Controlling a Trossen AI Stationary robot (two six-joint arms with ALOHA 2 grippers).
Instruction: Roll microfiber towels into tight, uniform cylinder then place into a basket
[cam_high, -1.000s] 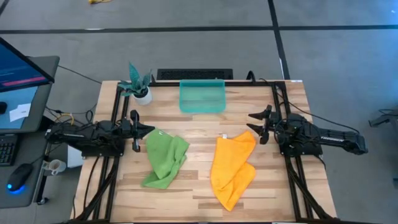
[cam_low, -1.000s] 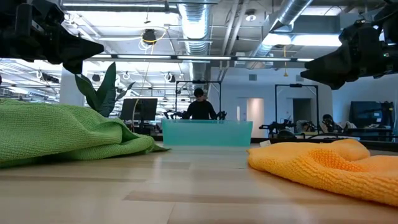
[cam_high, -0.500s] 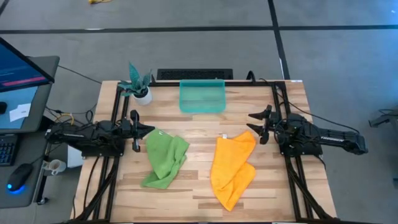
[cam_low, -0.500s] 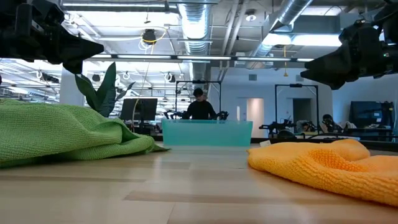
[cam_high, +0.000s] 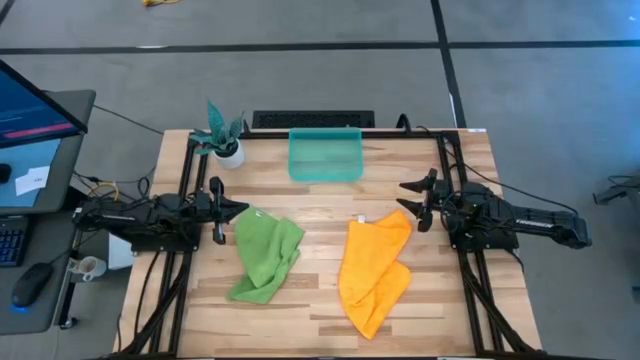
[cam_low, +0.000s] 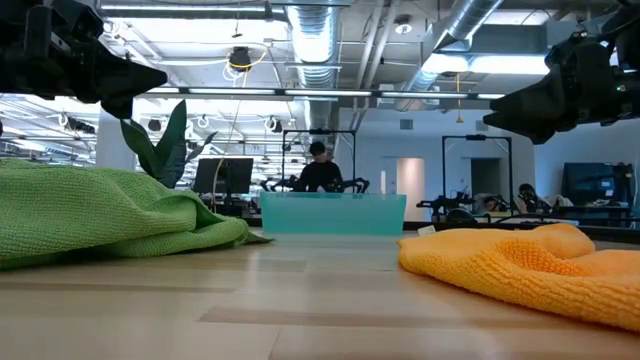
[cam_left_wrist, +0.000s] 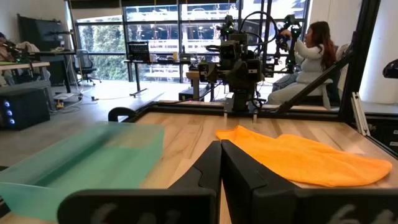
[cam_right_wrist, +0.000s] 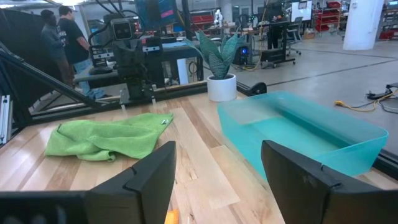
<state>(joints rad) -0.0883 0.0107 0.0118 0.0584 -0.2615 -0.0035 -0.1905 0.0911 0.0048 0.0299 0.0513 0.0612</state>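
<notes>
Waiting at opposite edges of the table (cam_high: 320, 310), my two arms have not yet touched either towel. My left gripper (cam_high: 238, 208) hangs just beside the lime green towel (cam_high: 264, 257), its fingers pressed together with no gap, as the left wrist view shows. My right gripper (cam_high: 405, 196) sits near the top corner of the orange-yellow towel (cam_high: 374, 272), fingers spread wide and holding nothing. Both towels lie crumpled and folded over themselves on the wood, well apart from each other, while the teal basket (cam_high: 325, 176) stands empty at the far edge between the arms, near a small potted plant (cam_high: 222, 136).

From where I sit, nothing is rolled and nothing is binned. My worry is the bunching: start rolling from a rumpled heap and I would likely get a lumpy, lopsided bundle, so each towel probably needs flattening first. Soft cloth may also slide on the smooth boards instead of turning, or catch on one finger and drag. A loose roll could spring open when dropped into the shallow basket.
</notes>
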